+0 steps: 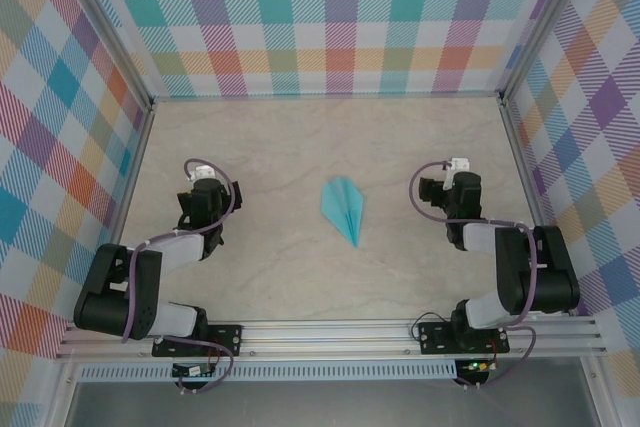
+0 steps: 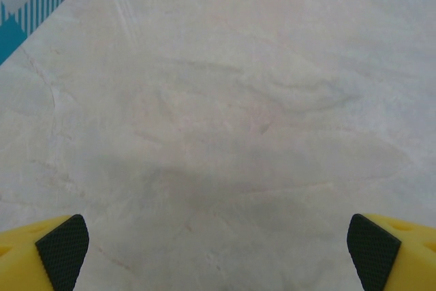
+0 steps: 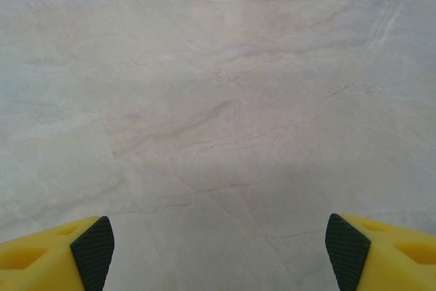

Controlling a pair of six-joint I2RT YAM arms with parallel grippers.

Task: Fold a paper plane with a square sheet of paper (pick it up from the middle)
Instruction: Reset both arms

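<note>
Teal dart-shaped paper plane (image 1: 343, 207), creased.

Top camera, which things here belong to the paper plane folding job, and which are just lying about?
Belongs to the job:
paper plane, folded, lying flat
left gripper, open, holding nothing
right gripper, open, holding nothing

Just surroundings:
table
checked walls
metal rail at the near edge

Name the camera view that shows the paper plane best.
Top external: the paper plane lies whole in the middle of the table, tip toward the near edge. Both wrist cameras face other stretches of that table.
</note>
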